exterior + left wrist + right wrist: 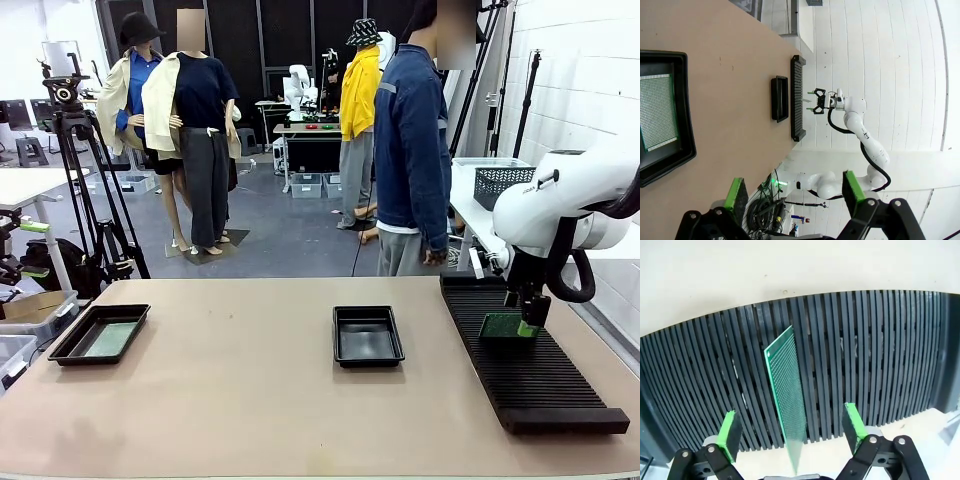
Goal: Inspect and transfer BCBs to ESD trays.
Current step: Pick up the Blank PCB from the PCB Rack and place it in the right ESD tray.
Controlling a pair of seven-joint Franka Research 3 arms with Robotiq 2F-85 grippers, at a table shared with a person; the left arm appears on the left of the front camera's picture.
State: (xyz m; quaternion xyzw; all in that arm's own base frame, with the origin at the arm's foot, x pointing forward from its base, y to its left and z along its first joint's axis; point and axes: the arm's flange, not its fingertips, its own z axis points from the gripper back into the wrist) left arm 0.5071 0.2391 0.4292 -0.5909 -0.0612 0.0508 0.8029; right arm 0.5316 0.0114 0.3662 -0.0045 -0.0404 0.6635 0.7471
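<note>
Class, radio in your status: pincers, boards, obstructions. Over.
Left pincer open, empty; flat green circuit board lies in glossy black plastic tray. Right pincer open, straddling upright green circuit board in black ribbed rack. No obstruction seen.

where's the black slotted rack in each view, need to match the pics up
Front: rack lies on the right side of the table, running away from the camera.
Left wrist: rack is a thin dark strip, upper middle, beside a tray.
Right wrist: rack spans the picture's width, beyond the fingers.
Shared landmark: the right gripper, open over the rack, a green board standing in the slots.
</note>
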